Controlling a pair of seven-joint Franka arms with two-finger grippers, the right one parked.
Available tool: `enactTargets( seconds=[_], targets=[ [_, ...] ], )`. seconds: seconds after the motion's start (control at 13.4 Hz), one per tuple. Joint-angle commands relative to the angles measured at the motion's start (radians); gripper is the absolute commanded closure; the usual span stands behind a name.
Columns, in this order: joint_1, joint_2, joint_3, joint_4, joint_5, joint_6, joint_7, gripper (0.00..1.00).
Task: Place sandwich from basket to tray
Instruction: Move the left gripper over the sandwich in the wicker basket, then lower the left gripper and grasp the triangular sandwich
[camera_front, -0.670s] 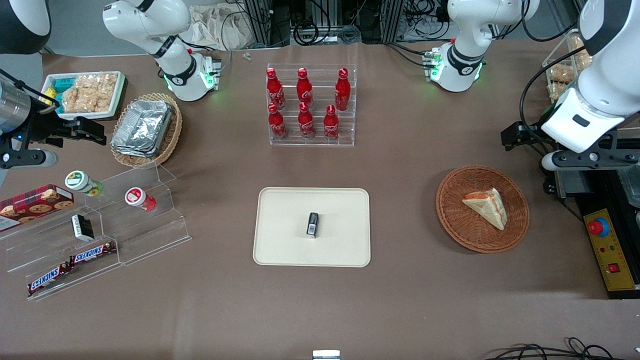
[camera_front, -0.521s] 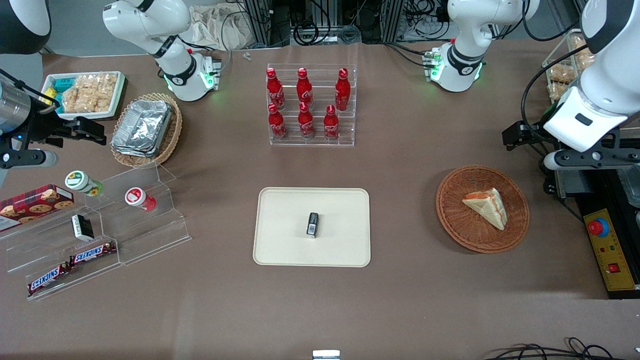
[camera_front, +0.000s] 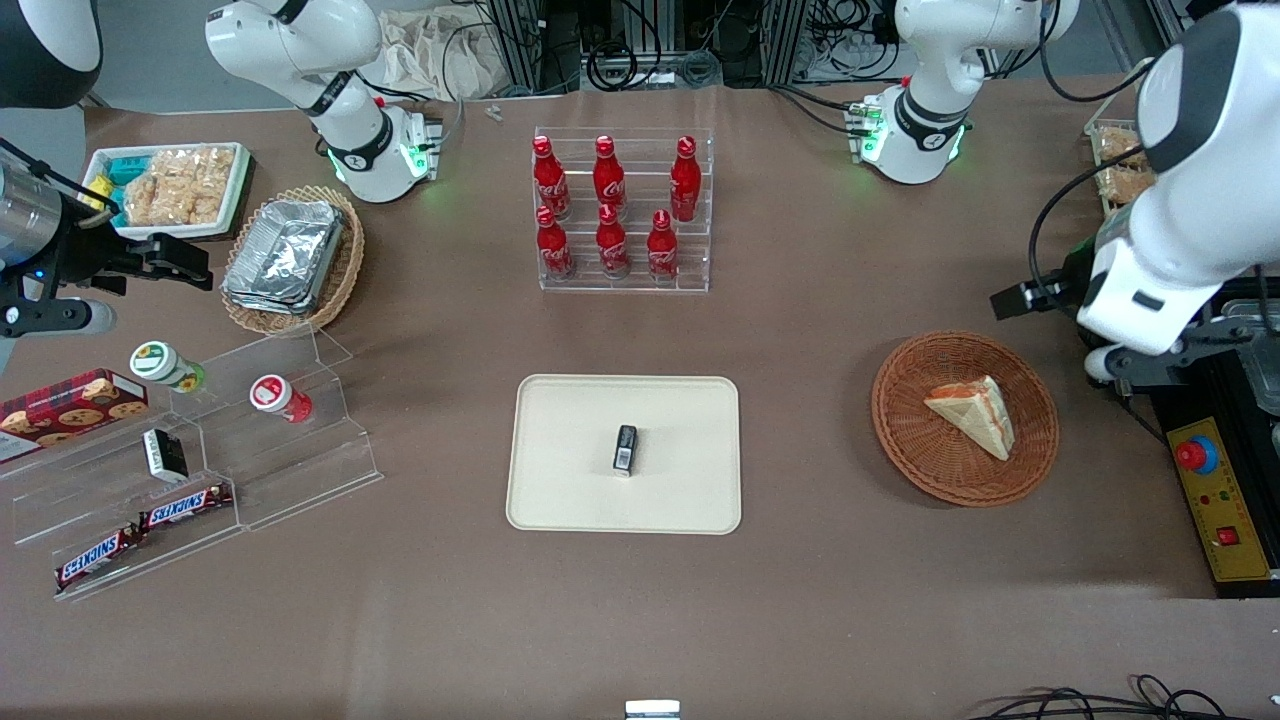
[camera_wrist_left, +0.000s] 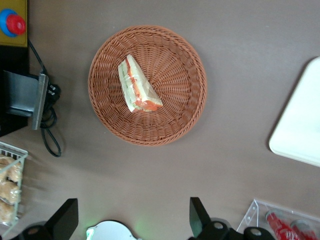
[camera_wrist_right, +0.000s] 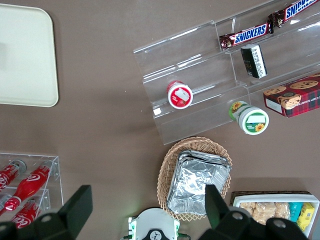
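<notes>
The sandwich (camera_front: 975, 412) (camera_wrist_left: 137, 90), a pale wedge with orange-red and green filling, lies in the round reddish-brown basket (camera_front: 905, 420) (camera_wrist_left: 180, 100). The cream tray (camera_front: 560, 420) (camera_wrist_left: 300, 130) sits mid-table toward the parked arm from the basket, with a small dark packet (camera_front: 625, 449) on it. My left gripper (camera_front: 1050, 300) (camera_wrist_left: 132, 220) hangs high above the table, a little farther from the front camera than the basket. It is open wide, with nothing between its fingers.
A rack of red cola bottles (camera_front: 620, 210) stands farther from the camera than the tray. A yellow emergency-stop box (camera_front: 1215, 490) lies at the working arm's end. An acrylic snack stand (camera_front: 200, 450) and a foil-tray basket (camera_front: 290, 255) sit toward the parked arm's end.
My left gripper has moved a little nearer the front camera and toward the basket. The sandwich, basket and tray have not moved.
</notes>
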Motion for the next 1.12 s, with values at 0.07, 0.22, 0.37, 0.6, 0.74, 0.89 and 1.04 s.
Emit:
enactTargets(
  seconds=[0.07,0.22,0.37,0.6,0.74,0.89,1.04],
  targets=[
    [0.019,-0.030,0.026,-0.230,0.006,0.243,-0.159,0.00],
    [0.017,-0.022,0.028,-0.333,0.011,0.368,-0.254,0.00],
    [0.032,-0.024,0.031,-0.459,0.011,0.542,-0.299,0.00],
    [0.042,0.004,0.068,-0.589,0.011,0.775,-0.374,0.00],
    [0.042,0.053,0.074,-0.607,0.011,0.862,-0.420,0.00],
    [0.042,0.099,0.074,-0.607,0.011,0.926,-0.469,0.00],
    [0.040,0.154,0.074,-0.605,0.011,0.962,-0.512,0.00]
  ],
)
